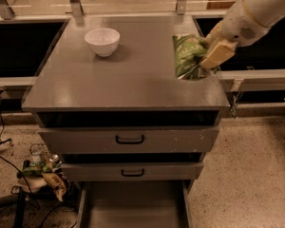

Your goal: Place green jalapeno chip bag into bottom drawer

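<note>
The green jalapeno chip bag (186, 55) hangs in my gripper (206, 56) above the right edge of the grey cabinet top (118, 80). The bag is lifted off the surface and tilted upright, and it casts a shadow below. My gripper's tan fingers (218, 53) are shut on the bag's right side, and the white arm comes in from the upper right. The bottom drawer (133, 205) stands pulled open at the cabinet's foot, a shallow grey tray with a bare floor.
A white bowl (102, 41) stands at the back left of the cabinet top. Two shut grey drawers with black handles (129, 139) sit above the open one. Small snack packets (50, 175) and cables lie on the floor at left. Dark bins flank the cabinet.
</note>
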Tool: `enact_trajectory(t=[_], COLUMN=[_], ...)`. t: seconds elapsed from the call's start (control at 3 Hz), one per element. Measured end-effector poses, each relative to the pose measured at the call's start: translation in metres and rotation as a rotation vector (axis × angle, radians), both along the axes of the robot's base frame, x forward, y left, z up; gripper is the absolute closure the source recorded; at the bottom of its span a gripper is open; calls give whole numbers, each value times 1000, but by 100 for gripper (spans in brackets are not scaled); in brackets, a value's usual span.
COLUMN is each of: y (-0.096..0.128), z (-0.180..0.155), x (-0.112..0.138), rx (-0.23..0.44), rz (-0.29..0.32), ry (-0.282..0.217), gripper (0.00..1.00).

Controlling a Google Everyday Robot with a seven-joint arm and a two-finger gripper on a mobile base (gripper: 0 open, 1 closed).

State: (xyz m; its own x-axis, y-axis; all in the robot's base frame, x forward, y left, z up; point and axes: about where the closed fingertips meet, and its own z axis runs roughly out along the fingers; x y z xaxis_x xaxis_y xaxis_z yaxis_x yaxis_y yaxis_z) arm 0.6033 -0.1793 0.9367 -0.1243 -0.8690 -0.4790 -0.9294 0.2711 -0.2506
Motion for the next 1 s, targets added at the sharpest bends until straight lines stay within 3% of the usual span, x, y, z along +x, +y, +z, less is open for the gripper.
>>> enact_trajectory(t=[0.33, 0.67, 1.0], y=[-10, -7, 0], z=[13, 3, 0], x=[-35, -68, -67], rx=[8, -1, 7], rz=[-8, 69, 73], ry=[-27, -16, -23], gripper=[100, 100, 100])
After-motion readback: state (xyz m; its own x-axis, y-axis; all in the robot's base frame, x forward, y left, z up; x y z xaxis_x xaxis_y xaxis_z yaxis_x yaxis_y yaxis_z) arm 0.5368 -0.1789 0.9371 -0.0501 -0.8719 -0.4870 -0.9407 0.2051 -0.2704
